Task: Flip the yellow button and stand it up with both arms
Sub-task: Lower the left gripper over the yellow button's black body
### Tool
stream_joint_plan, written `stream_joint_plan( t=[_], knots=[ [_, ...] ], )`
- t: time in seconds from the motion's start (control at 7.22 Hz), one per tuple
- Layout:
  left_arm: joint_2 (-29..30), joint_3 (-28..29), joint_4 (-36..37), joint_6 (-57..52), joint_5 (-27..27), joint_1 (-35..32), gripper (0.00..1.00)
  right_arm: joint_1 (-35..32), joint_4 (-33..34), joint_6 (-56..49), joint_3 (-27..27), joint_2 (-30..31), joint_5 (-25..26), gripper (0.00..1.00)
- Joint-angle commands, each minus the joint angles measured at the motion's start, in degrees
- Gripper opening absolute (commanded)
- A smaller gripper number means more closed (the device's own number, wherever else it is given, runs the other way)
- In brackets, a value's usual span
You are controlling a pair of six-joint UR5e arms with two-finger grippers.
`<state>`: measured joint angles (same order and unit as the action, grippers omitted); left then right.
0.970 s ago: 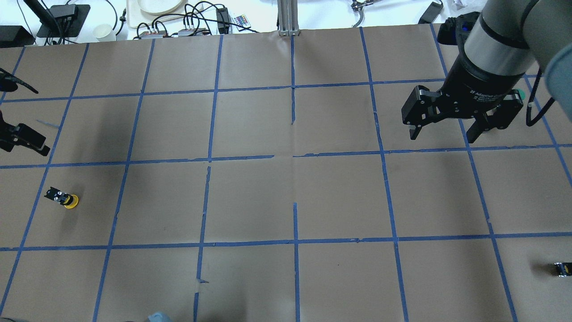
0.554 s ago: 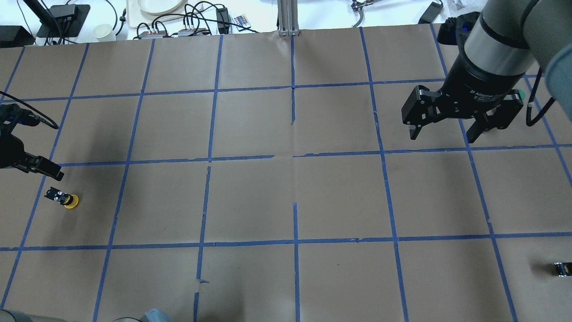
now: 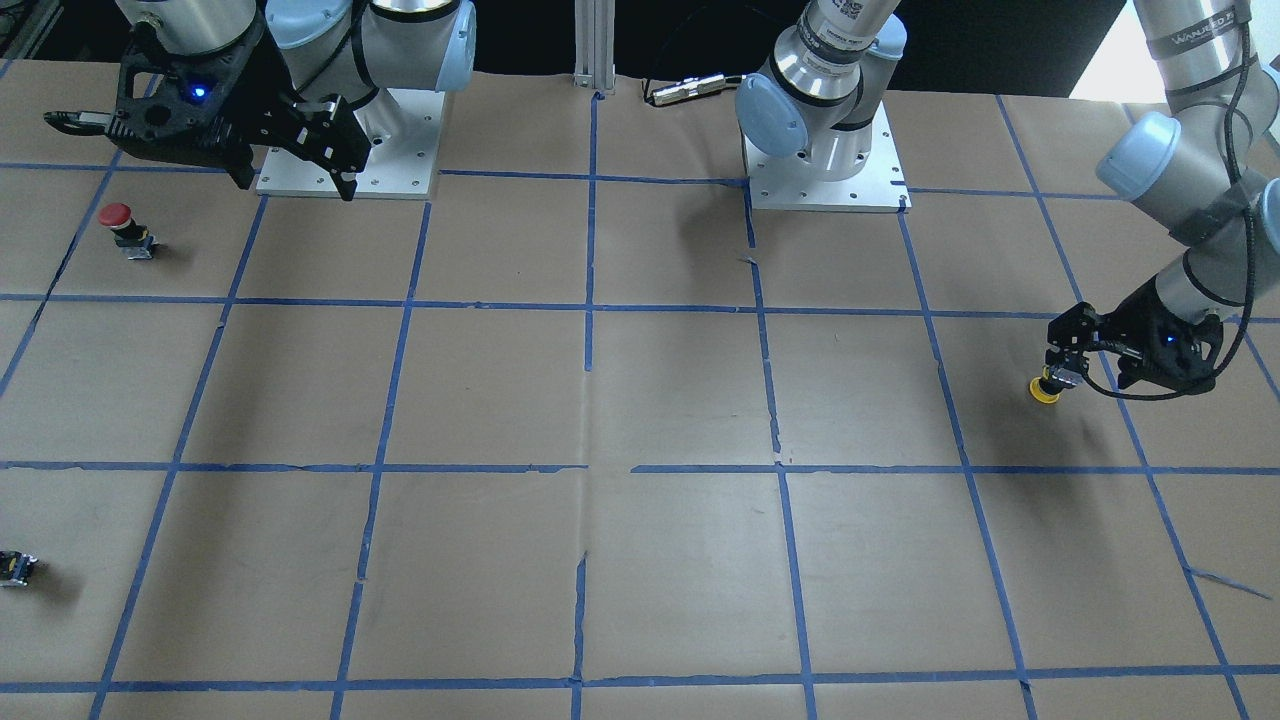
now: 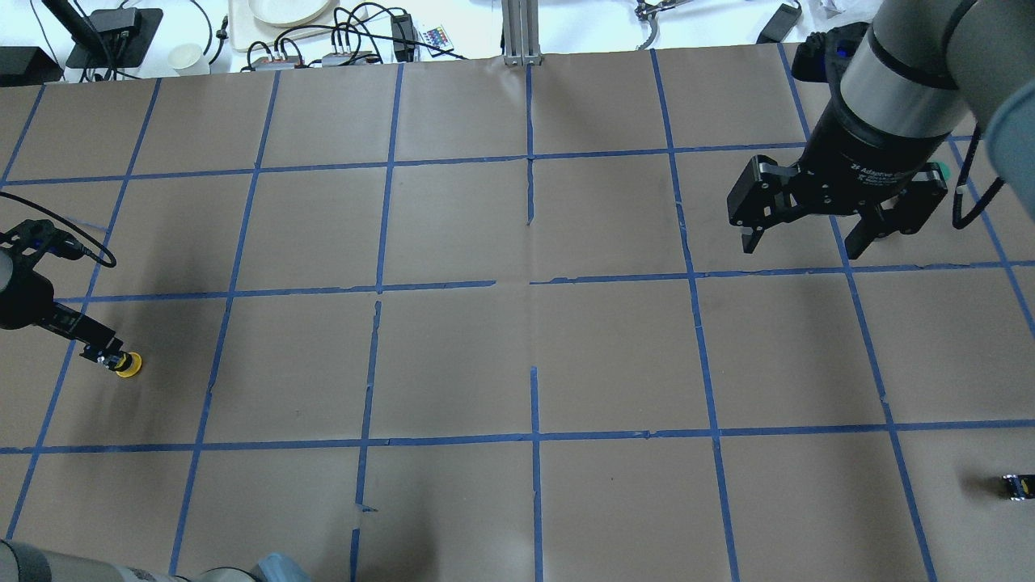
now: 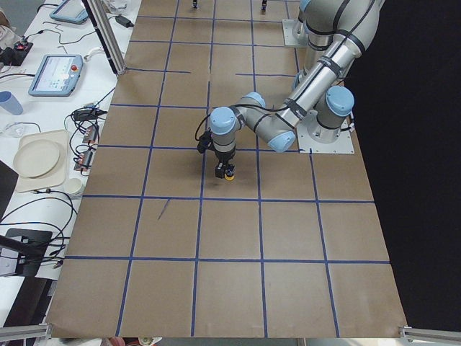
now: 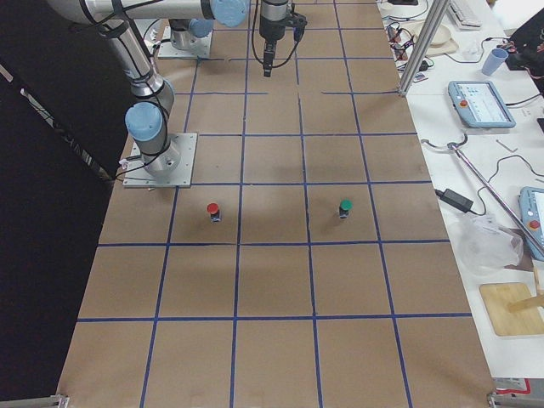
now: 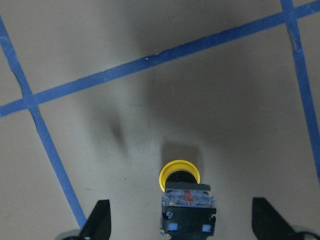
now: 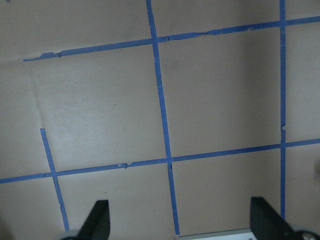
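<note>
Down over the yellow button (image 7: 180,174) came the left arm (image 3: 1190,285), jaws wide open like the idle right arm's (image 4: 897,89); closing off-centre could knock it away.

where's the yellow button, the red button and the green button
yellow button (image 7: 179,166), left wrist view, on the yellow cap's rim
red button (image 3: 115,213), front-facing view, on its red cap
green button (image 6: 345,205), exterior right view, on its green cap

The left tool (image 7: 182,220) has swung in and down to the yellow button (image 4: 126,364), its fingers spread either side.
</note>
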<state>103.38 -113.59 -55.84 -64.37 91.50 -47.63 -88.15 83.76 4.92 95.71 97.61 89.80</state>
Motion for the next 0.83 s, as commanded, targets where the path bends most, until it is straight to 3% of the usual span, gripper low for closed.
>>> stream_joint_plan(
  t=[0.0,0.28,0.69],
  knots=[
    [0.1,-0.5,-0.1,-3.4,0.1,0.8,0.95,-0.1,0.0,0.0,0.0,0.0,0.1,1.00],
    [0.2,-0.8,-0.2,-4.3,0.0,1.9,0.94,0.0,-0.1,0.0,0.1,0.0,0.1,1.00],
    [-0.1,-0.8,-0.1,-5.1,0.0,1.6,0.83,0.0,-0.1,0.0,0.1,0.0,0.0,1.00]
  ],
)
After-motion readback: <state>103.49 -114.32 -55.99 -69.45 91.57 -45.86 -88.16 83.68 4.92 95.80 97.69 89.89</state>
